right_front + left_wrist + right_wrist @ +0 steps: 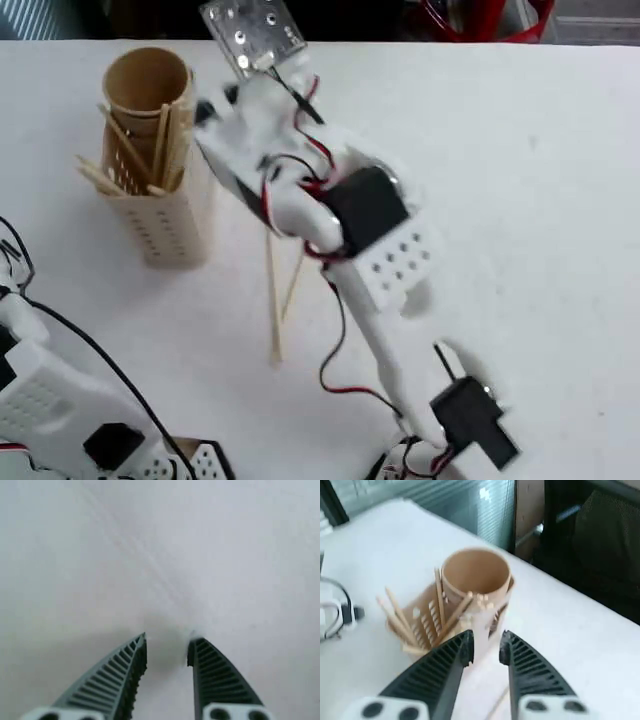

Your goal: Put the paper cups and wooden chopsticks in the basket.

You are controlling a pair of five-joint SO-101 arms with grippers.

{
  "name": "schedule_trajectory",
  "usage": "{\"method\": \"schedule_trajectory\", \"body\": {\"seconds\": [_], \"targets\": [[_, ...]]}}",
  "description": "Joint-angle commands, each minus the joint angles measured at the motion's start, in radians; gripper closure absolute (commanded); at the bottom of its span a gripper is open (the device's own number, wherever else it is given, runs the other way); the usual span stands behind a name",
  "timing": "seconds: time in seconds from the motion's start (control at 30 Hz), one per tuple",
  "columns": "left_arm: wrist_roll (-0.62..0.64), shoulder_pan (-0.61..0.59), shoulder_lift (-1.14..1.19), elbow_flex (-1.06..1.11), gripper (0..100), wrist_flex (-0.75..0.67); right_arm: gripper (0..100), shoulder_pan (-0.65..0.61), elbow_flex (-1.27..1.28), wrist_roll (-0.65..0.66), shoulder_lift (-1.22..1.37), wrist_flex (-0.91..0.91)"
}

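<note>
A tan perforated basket (165, 205) stands at the table's left and holds a brown paper cup (148, 85) and several wooden chopsticks (130, 155) leaning in it. Two more chopsticks (275, 290) lie on the table just right of the basket. My right gripper (212, 118) hovers beside the basket's upper right. In the right wrist view the gripper (486, 642) is open by a narrow gap with nothing in it, facing the basket (427, 622) and cup (476, 575). My left gripper (167, 642) is open over bare table.
The left arm's white body (60, 410) sits at the front left corner with black cables. My right wrist camera's circuit board is raised near the table's back edge, with a red object (480, 15) beyond. The white table (540, 180) stretches out to the right.
</note>
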Motion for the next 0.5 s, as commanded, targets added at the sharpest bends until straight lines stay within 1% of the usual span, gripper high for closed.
{"method": "schedule_trajectory", "body": {"seconds": [0.0, 0.1, 0.2, 0.3, 0.47], "targets": [[0.003, 0.013, -0.005, -0.005, 85, -0.002, 89.0, 0.028, -0.038, 0.043, -0.054, 0.282], [0.003, 0.013, -0.005, -0.002, 85, 0.0, 87.0, 0.042, 0.003, 0.043, -0.01, 0.4], [0.003, 0.012, -0.005, 0.012, 85, -0.002, 85.1, 0.053, 0.144, 0.032, 0.035, 0.375], [0.003, 0.012, -0.005, 0.014, 85, -0.002, 84.4, 0.058, 0.322, -0.032, 0.048, 0.252], [0.002, 0.01, -0.005, 0.017, 85, -0.002, 84.4, 0.07, 0.572, -0.081, 0.054, -0.019]]}}
